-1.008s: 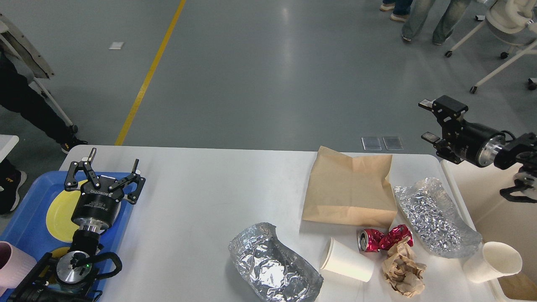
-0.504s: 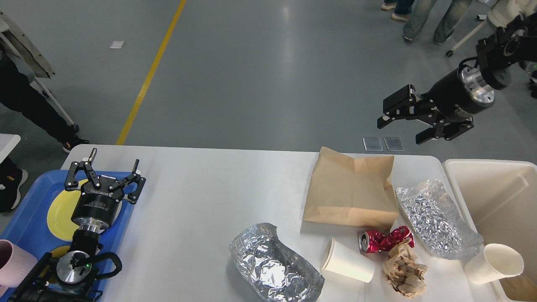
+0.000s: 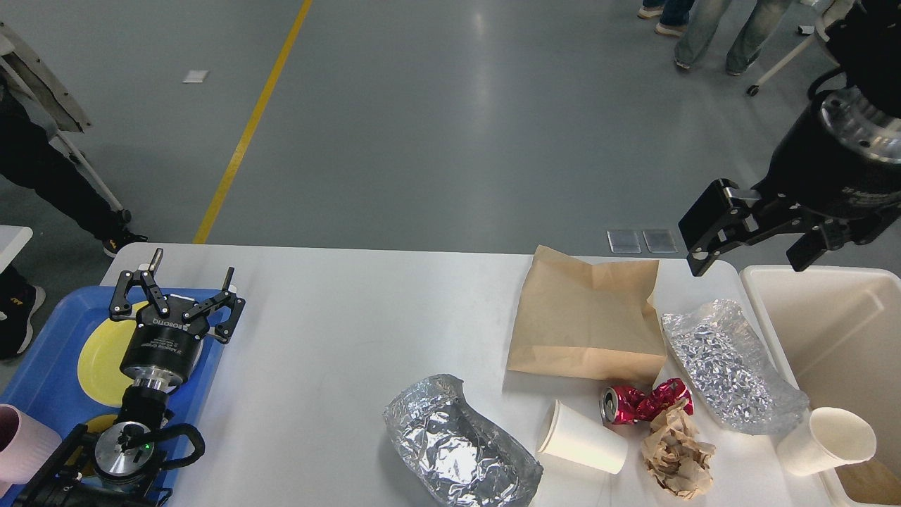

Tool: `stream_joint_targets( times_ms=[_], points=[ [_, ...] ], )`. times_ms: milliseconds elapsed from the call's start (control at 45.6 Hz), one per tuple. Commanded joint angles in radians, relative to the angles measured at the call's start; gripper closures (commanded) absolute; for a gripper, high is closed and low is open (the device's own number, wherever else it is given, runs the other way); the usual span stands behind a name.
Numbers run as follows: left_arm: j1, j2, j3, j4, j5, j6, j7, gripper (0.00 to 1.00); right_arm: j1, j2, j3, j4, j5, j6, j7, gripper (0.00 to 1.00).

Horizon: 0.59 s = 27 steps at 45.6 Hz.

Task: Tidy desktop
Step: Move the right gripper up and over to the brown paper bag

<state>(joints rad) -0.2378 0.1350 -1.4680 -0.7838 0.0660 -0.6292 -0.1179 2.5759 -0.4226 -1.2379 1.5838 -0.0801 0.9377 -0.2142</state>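
The white desktop [image 3: 338, 338] holds litter on its right half: a brown paper bag [image 3: 588, 317], a foil tray [image 3: 457, 443], a crumpled foil sheet [image 3: 732, 366], a crushed red can [image 3: 644, 400], a white paper cup [image 3: 581, 440] on its side, a ball of brown paper [image 3: 676, 451] and a second paper cup [image 3: 830, 440] at the right edge. My left gripper [image 3: 186, 271] is open and empty above the blue tray. My right gripper [image 3: 750, 253] is open and empty, raised above the table's far right corner.
A cream bin [image 3: 838, 338] stands against the table's right edge. A blue tray [image 3: 42, 366] at the left holds a yellow plate [image 3: 98, 352] and a pink cup [image 3: 21, 451]. People and a wheeled chair stand beyond the table.
My right gripper rose and moved sideways, now above the table's far right corner. The left arm has not moved.
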Motion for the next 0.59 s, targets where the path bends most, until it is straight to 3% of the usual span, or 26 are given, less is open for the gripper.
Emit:
stream_joint_targets(
  times_ms=[0, 110, 351, 570],
  points=[
    [0.0, 0.0, 0.0, 0.0, 0.0, -0.001, 0.001, 0.03, 0.001, -0.005, -0.029, 0.002, 0.005, -0.007, 0.001, 0.0],
    [0.0, 0.0, 0.0, 0.0, 0.0, -0.001, 0.001, 0.03, -0.003, -0.01, -0.026, -0.004, 0.005, -0.022, 0.003, 0.0],
    [0.0, 0.0, 0.0, 0.0, 0.0, -0.001, 0.001, 0.03, -0.105, -0.005, -0.015, -0.016, 0.005, -0.198, 0.003, 0.0],
    [0.0, 0.0, 0.0, 0.0, 0.0, -0.001, 0.003, 0.03, -0.448, 0.001, 0.044, -0.166, 0.008, -0.393, 0.003, 0.0]
  ],
)
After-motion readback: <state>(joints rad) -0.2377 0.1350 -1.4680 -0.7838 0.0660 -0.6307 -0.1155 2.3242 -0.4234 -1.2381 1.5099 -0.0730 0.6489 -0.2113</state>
